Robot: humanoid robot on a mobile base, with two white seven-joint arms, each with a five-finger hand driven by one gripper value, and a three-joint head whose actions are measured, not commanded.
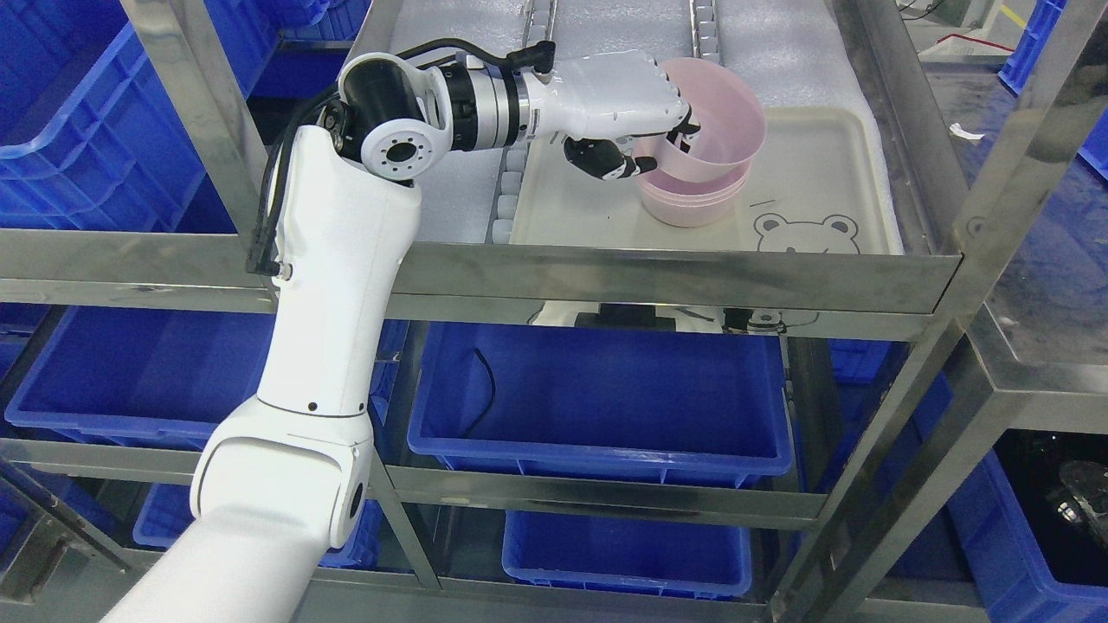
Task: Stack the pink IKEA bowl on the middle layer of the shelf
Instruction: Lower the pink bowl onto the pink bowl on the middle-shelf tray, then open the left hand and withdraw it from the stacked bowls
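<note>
**Pink bowl held over the stack on the steel shelf**

Steel shelving (666, 277) throughout, with blue plastic bins (597, 398) on the lower levels and more blue bins off to the left and right. On the shelf level in view, white padded lining and a cream tray (814, 173) printed with a bear face (807, 234) near its front edge.

On the tray's middle part, a stack of pink bowls (692, 201), upright. Directly above and partly nested into it, a further pink bowl (718, 108), tilted so that its opening faces up and to the right, its lower side sunk into the stack's top rim.

Left arm (338, 285) rising from the lower left, bent at the elbow, then reaching rightward across the shelf level. Left hand (619, 95) at the bowl's left rim: white back of the hand over the outside of the wall, dark-tipped fingers (688, 125) hooked over the rim into the inside, thumb (606, 160) below against the outer wall. Fingers closed on the tilted pink bowl, pinching its wall.

Black cable looping along the forearm near the wrist. A thin black cord lying in the middle blue bin beneath the shelf.
</note>
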